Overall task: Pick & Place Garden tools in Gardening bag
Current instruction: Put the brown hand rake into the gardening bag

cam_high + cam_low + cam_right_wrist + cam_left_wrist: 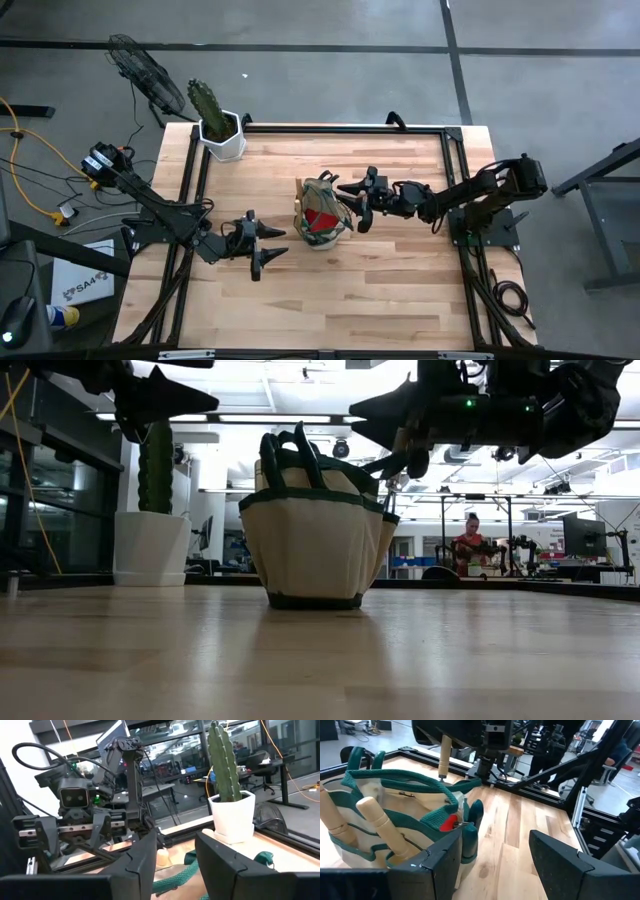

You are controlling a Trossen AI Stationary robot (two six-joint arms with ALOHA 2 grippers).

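The tan gardening bag [322,212] with green trim stands upright on its base in the middle of the wooden table. Two wooden tool handles [380,825] stick up out of it, and a red piece [447,822] lies inside. My right gripper [350,207] hovers over the bag's right rim, fingers apart. Another wooden handle [443,755] hangs upright under it, above the bag, and its end [162,857] shows between the fingers. My left gripper [272,248] stands open to the left of the bag [395,820], holding nothing. My right gripper has the wooden handle's end [162,857] between its parted fingers, close to one finger [142,860]. Whether a finger touches it I cannot tell. The handle stands upright over the bag's opening.
A potted cactus in a white pot [222,135] stands at the table's far left corner. Black frame rails [340,128] run along the table's edges. A fan [145,70] stands on the floor beyond the far left corner. Bare wood lies toward the near edge.
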